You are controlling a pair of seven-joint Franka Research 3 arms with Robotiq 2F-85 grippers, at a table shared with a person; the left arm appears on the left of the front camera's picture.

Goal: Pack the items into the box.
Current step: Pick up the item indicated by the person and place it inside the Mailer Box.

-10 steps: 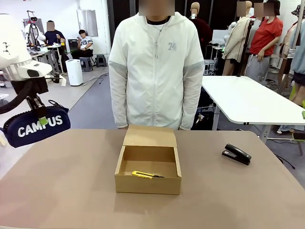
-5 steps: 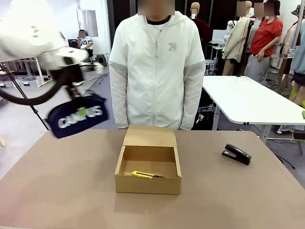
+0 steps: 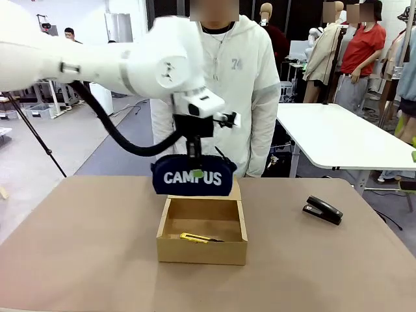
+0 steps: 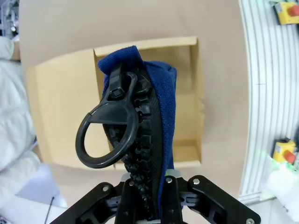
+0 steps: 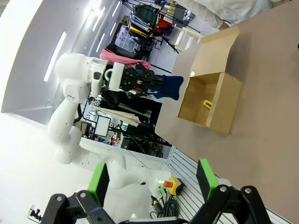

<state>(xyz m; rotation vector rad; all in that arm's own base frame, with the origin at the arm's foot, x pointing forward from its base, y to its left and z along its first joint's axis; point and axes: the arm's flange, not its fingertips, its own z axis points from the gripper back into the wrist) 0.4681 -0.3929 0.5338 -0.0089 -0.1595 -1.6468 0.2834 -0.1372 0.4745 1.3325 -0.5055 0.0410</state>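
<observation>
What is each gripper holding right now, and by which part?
The left gripper is shut on the pencil pouch, pinching its zippered top edge near mid-length. The right gripper is open, holding nothing.

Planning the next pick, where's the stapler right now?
Front view: the stapler lies on the table, on the robot's right, apart from the open box.

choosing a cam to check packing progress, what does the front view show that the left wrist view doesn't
Front view adds: the utility knife lying in the box, the stapler on the table to the right, the person behind, the white CAMPUS print. Left wrist view adds: the pouch end-on, its zip teeth and ring pull. Both: the left gripper shut on the pouch, held above the open box.
</observation>
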